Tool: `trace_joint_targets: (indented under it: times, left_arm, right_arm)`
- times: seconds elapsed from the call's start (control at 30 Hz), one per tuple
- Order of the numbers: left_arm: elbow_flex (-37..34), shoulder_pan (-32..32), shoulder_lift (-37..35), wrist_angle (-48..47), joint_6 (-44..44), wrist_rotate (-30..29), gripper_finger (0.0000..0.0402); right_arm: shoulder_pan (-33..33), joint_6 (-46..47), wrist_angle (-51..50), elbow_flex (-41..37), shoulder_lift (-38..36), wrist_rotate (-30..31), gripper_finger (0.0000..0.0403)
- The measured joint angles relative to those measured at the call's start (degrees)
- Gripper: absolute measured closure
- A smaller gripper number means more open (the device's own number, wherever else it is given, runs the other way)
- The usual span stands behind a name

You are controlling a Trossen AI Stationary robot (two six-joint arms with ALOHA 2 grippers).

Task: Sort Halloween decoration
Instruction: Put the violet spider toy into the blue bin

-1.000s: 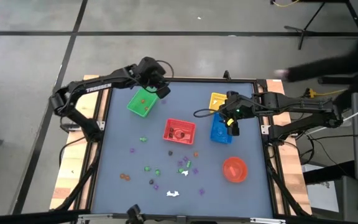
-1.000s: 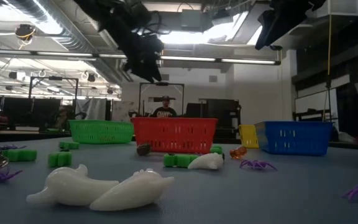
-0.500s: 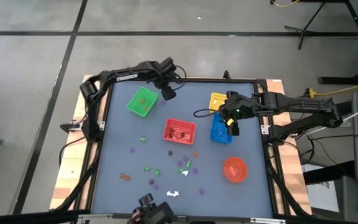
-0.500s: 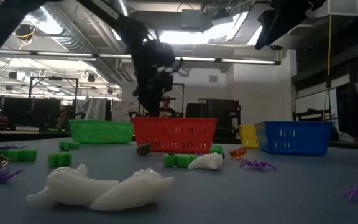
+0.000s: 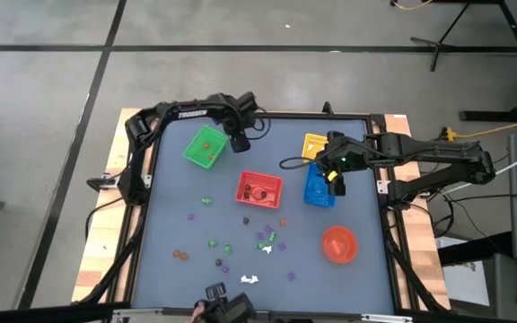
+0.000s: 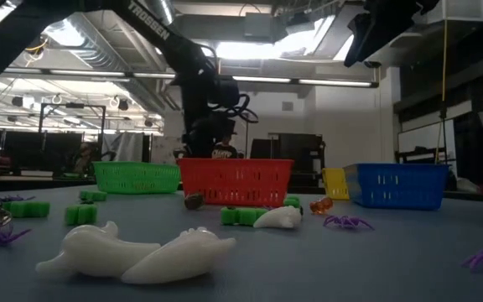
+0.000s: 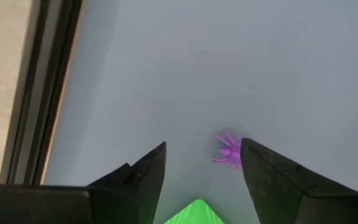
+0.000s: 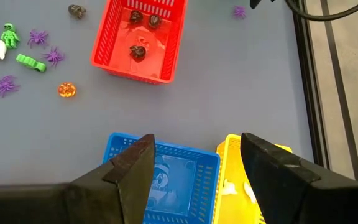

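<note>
**Two grippers spread wide above the far end of the sorting table**

Left gripper (image 5: 240, 141) hanging by the far edge, just beside the green basket (image 5: 205, 147), fingers (image 7: 145, 180) parted and empty. Directly ahead of it on bare grey tabletop, a lone purple spider (image 7: 229, 150), untouched. Right gripper (image 5: 336, 182) poised over the blue basket (image 5: 318, 190) and yellow basket (image 5: 316, 144), fingers likewise released, gripping nothing. Between the two arms, a red basket (image 5: 259, 189) holding three dark trinkets (image 8: 140, 52). Scattered across the near half of the table (image 5: 375, 287), most of the Halloween decoration (image 5: 263, 240): green, purple, orange and white pieces, loose and unsorted. Near the right edge, a round red bowl (image 5: 338, 244). Closest to the low camera, two white ghost figures (image 6: 137, 255) lying side by side.
</note>
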Motion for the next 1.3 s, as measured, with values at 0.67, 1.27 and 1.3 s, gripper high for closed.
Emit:
trace_joint_targets:
  times: [0.67,1.27,1.3]
  left_arm:
    - [-4.3,-1.2,1.2,2.8,5.6,-0.5,0.0212]
    - [-4.0,-1.0,4.1,2.5,5.8,-1.0,0.0212]
    - [-4.1,-1.0,4.1,2.5,5.8,-1.3,0.0212]
  right_arm:
    - [0.0,0.1,0.0,0.0,0.0,0.0,0.0166]
    - [0.0,0.1,0.0,0.0,0.0,0.0,0.0166]
    - [0.0,0.1,0.0,0.0,0.0,0.0,0.0166]
